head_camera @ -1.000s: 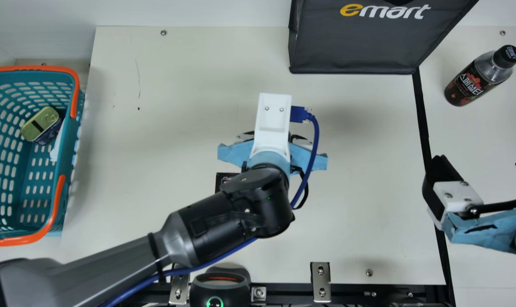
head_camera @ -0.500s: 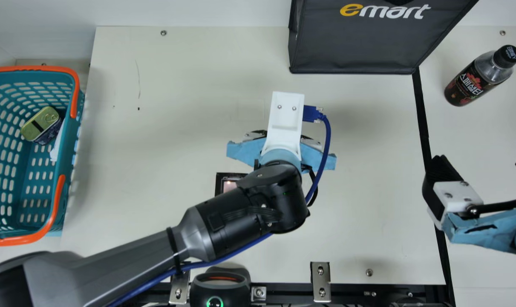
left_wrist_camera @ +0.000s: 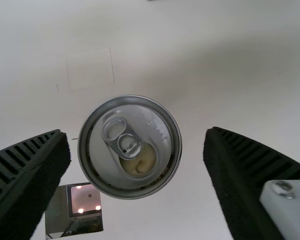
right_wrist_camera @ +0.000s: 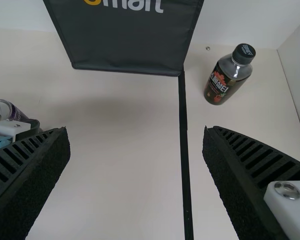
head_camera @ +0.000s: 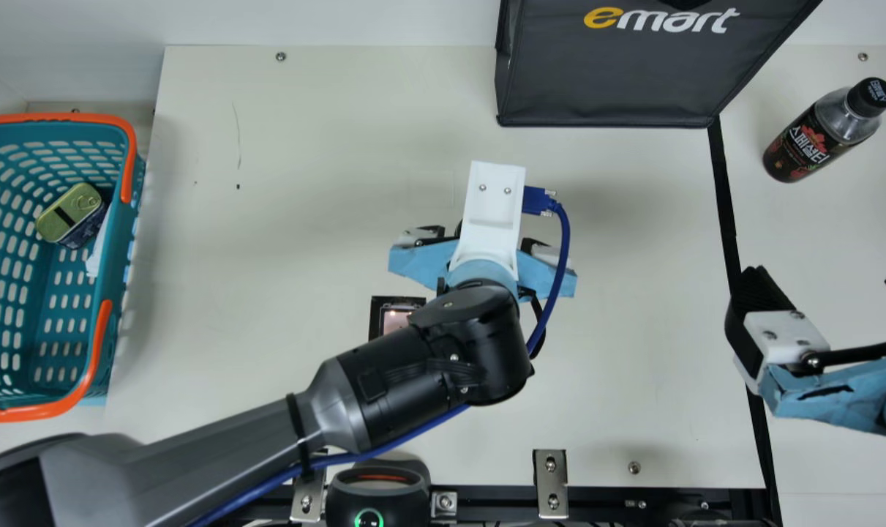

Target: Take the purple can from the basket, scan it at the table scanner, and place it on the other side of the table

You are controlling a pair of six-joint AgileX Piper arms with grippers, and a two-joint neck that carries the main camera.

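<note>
Purple can (left_wrist_camera: 130,147) stands between fingers of our spread left gripper (left_wrist_camera: 136,132); right gripper (right_wrist_camera: 136,130) spread but empty. We'd best rise straight, brushing nothing.

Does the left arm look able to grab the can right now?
Probably yes: the left gripper is open, a finger at either side of the can, and nothing seems in the way.
</note>
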